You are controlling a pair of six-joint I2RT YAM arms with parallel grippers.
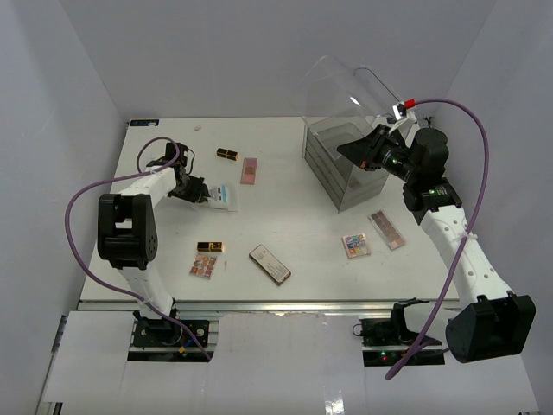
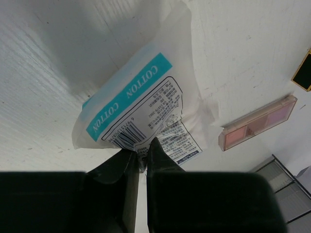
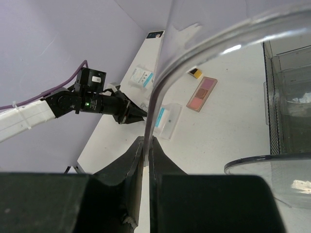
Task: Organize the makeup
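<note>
Left tool [image 2: 142, 148] pinching white cotton packet [image 2: 141, 92] edge, far-left on desk [image 1: 302, 216]; right tool [image 3: 147, 141] clamped on clear curved cover [image 3: 209, 43] rim.

A robotics lab cell: plain white walls [image 1: 216, 60] box a white table [image 1: 302, 212] left, far and right; left arm [image 1: 125, 226] and right arm [image 1: 458, 251] sit bolted at its near edge.
</note>
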